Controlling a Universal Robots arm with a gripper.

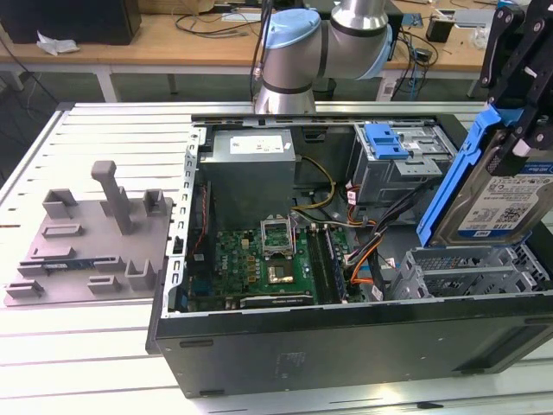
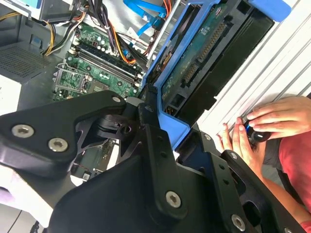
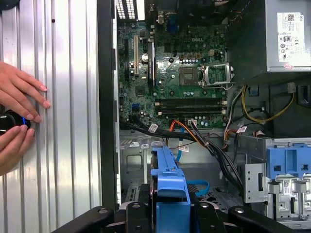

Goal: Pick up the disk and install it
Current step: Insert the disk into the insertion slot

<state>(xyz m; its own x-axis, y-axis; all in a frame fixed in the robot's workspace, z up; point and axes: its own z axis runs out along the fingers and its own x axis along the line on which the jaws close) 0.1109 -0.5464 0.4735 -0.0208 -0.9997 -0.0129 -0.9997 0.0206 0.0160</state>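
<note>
**Item held.** The gripper (image 1: 521,104) is half open around the disk (image 1: 501,194). Its black metal fingers (image 2: 148,121) are on both sides of the end of the blue plastic carrier bracket (image 2: 170,127). In the exterior view the disk stands nearly on edge. It is a flat silver rectangle with a blue-and-white label on one face. The second wrist view shows its other face, a green circuit board (image 2: 204,53) with a row of connector pins.

**Location.** The disk hangs at the corner of the open computer case (image 1: 346,346) on the exterior view's right, over a grey sheet-metal drive bay (image 1: 471,272) with perforated, ribbed walls. Its lower edge is level with the bay's top rim, but whether they touch cannot be determined.

**Surroundings.**
- A bundle of orange and black cables (image 1: 367,251) lies just beside the bay, on the exterior view's left.
- Beyond the cables are the green motherboard (image 1: 259,259) and the boxy grey power supply (image 1: 251,164).
- A second grey drive cage (image 1: 406,169), topped by a blue latch (image 1: 384,138), stands farther back, apart from the disk.
- The bay's near side is bounded by the black case wall.

**Outside the case.** A matte grey fixture plate (image 1: 86,233) with upright posts rests on the slatted white metal table (image 1: 78,346), well apart from the disk. In the first wrist view a person's hands (image 3: 17,121) rest on the table slats around a small black knob (image 3: 7,121), close to the case's outer wall.
</note>
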